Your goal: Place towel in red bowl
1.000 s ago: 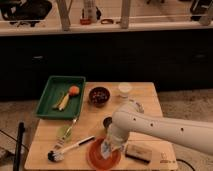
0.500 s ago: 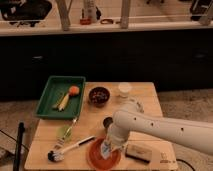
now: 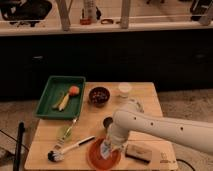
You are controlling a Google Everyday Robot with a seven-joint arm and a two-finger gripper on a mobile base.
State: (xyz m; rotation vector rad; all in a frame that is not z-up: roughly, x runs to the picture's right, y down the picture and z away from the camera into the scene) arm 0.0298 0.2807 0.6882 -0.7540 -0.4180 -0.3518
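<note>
The red bowl sits at the front edge of the wooden table, a shallow orange-red dish partly covered by my arm. The towel, a pale grey-blue cloth, hangs down into the bowl right under my gripper. The gripper is over the bowl's right half, at the end of the white arm that reaches in from the right. The arm hides most of the gripper and the bowl's right rim.
A green tray holding food items stands at the back left. A dark brown bowl and a white cup stand at the back. A dish brush and a green item lie left of the red bowl; a tan block lies right.
</note>
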